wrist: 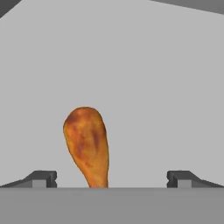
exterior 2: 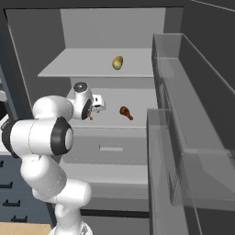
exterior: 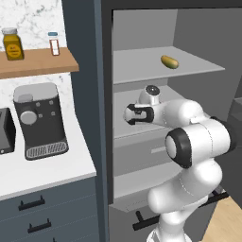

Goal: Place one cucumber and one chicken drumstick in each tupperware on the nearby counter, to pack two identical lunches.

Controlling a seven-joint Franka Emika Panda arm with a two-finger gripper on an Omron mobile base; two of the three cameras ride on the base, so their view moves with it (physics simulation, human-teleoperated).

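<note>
Left base view. An open fridge is seen with grey shelves. A yellow-green item [exterior: 169, 62], oval, lies on the upper shelf [exterior: 142, 64]; whether it is a cucumber cannot be told. The arm is bent at the elbow and reaches level into the middle shelf, wrist turned toward the back wall. The hand [exterior: 133, 114] is seen end-on, so its spread is not readable here. To the left, a white table [exterior: 47, 165] carries a coffee machine [exterior: 40, 120]; a wooden wall shelf [exterior: 38, 64] above it bears a jar [exterior: 12, 44] and a small bottle [exterior: 54, 44].

Right base view. A dark red-brown drumstick [exterior 2: 125, 113] lies on the middle shelf [exterior 2: 133, 103], well to the side of the hand [exterior 2: 94, 109]. A small orange tip is just visible at the hand. The fridge door [exterior 2: 193, 137] with clear bins stands open at right.

Hand view. An orange-brown drumstick [wrist: 87, 144] lies on the shelf floor, thick end away, thin bone end toward the camera, between the two fingertips [wrist: 41, 178] but nearer the left one. The hand is spread wide and grasps nothing.

Step judged: picking up the orange-brown drumstick. It is best done by advancing until the fingers straddle the thicker part, not the tapering bone end, then closing gently. A lift clear of the shelf edge is advised before withdrawal.
</note>
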